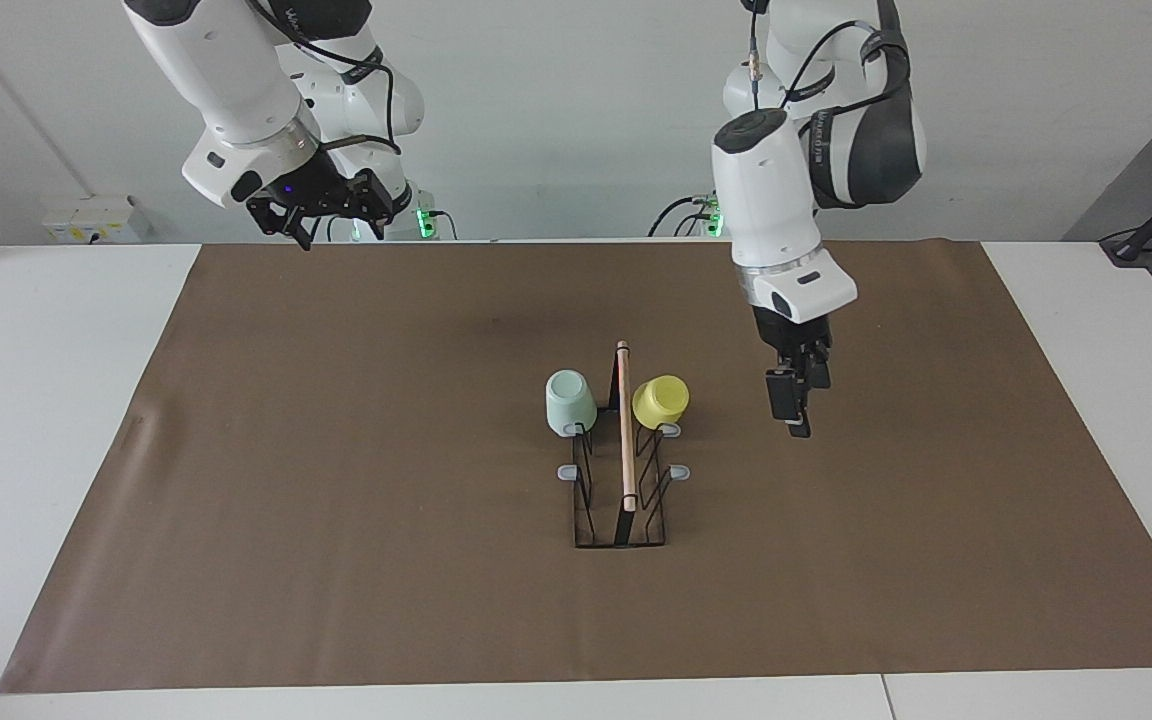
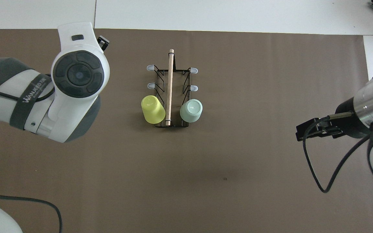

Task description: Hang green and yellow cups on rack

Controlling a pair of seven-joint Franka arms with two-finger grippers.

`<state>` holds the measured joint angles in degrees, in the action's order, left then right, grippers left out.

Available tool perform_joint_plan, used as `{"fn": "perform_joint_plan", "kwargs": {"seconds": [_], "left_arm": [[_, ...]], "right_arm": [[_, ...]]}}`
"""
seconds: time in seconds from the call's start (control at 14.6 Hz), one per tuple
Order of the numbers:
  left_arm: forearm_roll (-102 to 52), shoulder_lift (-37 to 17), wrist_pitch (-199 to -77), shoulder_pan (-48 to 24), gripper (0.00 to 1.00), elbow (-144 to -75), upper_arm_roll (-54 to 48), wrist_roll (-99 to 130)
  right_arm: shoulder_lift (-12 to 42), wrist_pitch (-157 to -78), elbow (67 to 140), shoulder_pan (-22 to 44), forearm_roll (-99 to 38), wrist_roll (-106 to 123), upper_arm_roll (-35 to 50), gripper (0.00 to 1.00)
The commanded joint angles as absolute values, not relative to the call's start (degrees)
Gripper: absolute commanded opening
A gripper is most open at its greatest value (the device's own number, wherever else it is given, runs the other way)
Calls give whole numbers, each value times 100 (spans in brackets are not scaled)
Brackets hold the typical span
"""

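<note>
The black wire rack [image 1: 622, 520] with its wooden rod [image 2: 169, 87] stands mid-mat. Two cups sit mouth-down on the pair of prongs nearest the robots, one on each side of the rod. The yellow cup [image 1: 660, 401] [image 2: 152, 109] is on the side toward the left arm, the pale green cup [image 1: 570, 401] [image 2: 191, 110] on the side toward the right arm. My left gripper [image 1: 797, 424] points down at a slant over bare mat beside the yellow cup, apart from it, open and empty. My right gripper [image 1: 328, 213] [image 2: 305, 132] is raised near its own base, open and empty.
A brown mat [image 1: 336, 500] covers most of the white table [image 1: 46, 400]. Two more pairs of grey-tipped prongs [image 2: 150, 68] on the rack carry nothing. In the overhead view the left arm's big wrist [image 2: 76, 74] hides the mat below it.
</note>
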<state>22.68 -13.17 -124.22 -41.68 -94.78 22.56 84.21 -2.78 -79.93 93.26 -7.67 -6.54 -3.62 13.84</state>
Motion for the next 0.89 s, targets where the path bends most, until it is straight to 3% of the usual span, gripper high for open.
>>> {"fn": "perform_joint_plan", "kwargs": {"seconds": [0.0, 0.41, 0.82], "left_arm": [[1515, -1116, -12691, -3667, 100, -9633, 2171, 7115], [204, -783, -12578, -2769, 100, -9650, 2180, 4389], [-360, -299, -11331, -2040, 100, -9589, 1900, 1649]], "right_arm": [[-404, -7998, 9466, -1072, -782, -431, 1397, 100], [-396, -8726, 9326, -1011, -291, -370, 1267, 100], [-343, -8851, 9211, -177, -194, -290, 362, 100]]}}
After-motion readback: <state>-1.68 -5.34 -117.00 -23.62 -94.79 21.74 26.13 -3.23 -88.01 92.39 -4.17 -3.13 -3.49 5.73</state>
